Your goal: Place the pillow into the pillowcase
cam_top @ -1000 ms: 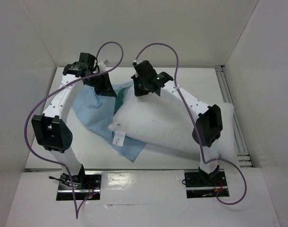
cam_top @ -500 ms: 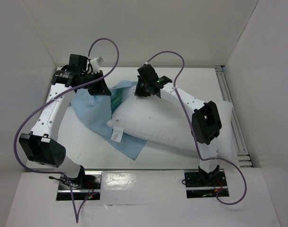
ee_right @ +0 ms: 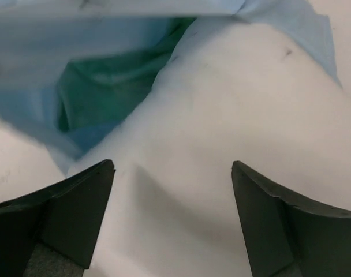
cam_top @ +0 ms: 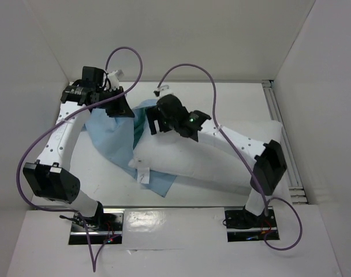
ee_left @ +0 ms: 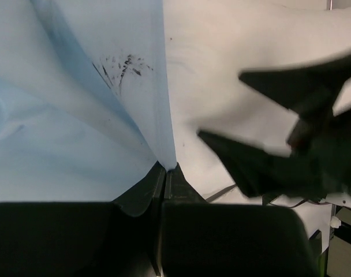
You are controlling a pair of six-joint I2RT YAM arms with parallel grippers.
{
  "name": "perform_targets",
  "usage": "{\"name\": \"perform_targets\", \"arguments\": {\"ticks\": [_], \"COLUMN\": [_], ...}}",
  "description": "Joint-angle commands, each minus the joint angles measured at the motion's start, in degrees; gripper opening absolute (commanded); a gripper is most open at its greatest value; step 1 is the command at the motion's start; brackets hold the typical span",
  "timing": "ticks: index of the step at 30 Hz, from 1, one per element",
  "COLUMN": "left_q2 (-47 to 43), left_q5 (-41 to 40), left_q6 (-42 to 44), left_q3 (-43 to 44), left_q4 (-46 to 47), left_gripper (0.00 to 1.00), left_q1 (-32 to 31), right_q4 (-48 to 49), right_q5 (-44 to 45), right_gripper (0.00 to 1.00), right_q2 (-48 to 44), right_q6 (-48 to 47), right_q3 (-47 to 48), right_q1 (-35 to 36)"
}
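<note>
Left gripper (ee_left: 165, 171): I am pinching the light blue edge of the pillowcase (cam_top: 111, 137) between fully closed fingers, at 10 o'clock on the table (cam_top: 109, 186); right gripper (ee_right: 172, 167): I am holding it spread wide, gripping nothing, hovering just above the pillow (cam_top: 184, 158) near its 10 o'clock corner; pillowcase: held up by its edge in my left gripper at 9 o'clock of the pillow, its mouth gaping and showing the sea-green inside toward my right gripper; pillow: lying across the table from centre toward 4 o'clock, its 9 o'clock end overlapping the pillowcase, a small tag (cam_top: 142, 173) sticking out at its 8 o'clock corner; whether the pillow's corner is entering the mouth, I am unable to tell.
</note>
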Motion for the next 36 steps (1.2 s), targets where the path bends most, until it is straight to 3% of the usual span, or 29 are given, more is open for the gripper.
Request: {"name": "perform_targets", "arguments": {"ticks": [1,2,4,6,10,13,17,19,21,22,30,36], "left_q2": [0.04,0.56,0.57,0.57,1.61,2.14,2.15,1.62,1.09,0.57,-1.89,-3.04], "left_q5": [1.54,1.53,1.01,1.01,0.48,1.79,1.27,1.27,1.27,0.75,2.41,4.52], "left_q6": [0.31,0.3,0.3,-0.22,-0.22,-0.22,-0.75,-0.75,-0.75,-0.75,-0.22,-0.22], "left_q3": [1.29,1.29,1.29,1.29,-0.03,-0.65,-1.18,-1.18,-1.18,-1.18,-1.18,-1.7], "left_q4": [-0.43,-0.43,-0.43,-0.43,0.18,0.18,0.18,0.18,0.18,0.18,-1.57,-2.71], "left_gripper": [0.0,0.0,0.0,0.0,0.0,0.0,0.0,0.0,0.0,0.0,0.0,0.0], "left_q1": [1.02,1.03,1.03,1.64,2.87,3.4,3.4,3.93,3.93,3.93,5.07,5.07], "right_q4": [2.71,4.03,7.72,8.35,9.05,13.0,16.7,18.01,18.8,18.81,15.74,6.87], "right_q5": [7.12,8.0,8.98,8.98,9.86,11.78,12.4,12.93,12.93,13.63,10.74,11.44], "right_gripper": [0.89,0.79,0.76,0.88,0.99,0.99,0.83,0.63,0.33,0.01,0.0,0.0], "right_q2": [-9.68,-11.28,-14.96,-15.69,-14.29,-10.86,-4.98,-1.98,-0.84,-0.83,-1.01,7.68], "right_q6": [-11.11,-12.96,-17.6,-19.82,-23.25,-24.48,-25.63,-25.63,-26.16,-26.16,-17.3,-11.14], "right_q3": [-6.98,-9.19,-14.98,-16.59,-17.12,-17.12,-16.42,-15.63,-15.1,-14.49,-5.71,8.52], "right_q1": [6.15,7.65,11.42,13.19,17.85,19.88,20.41,20.41,20.41,20.41,12.59,9.16]}}
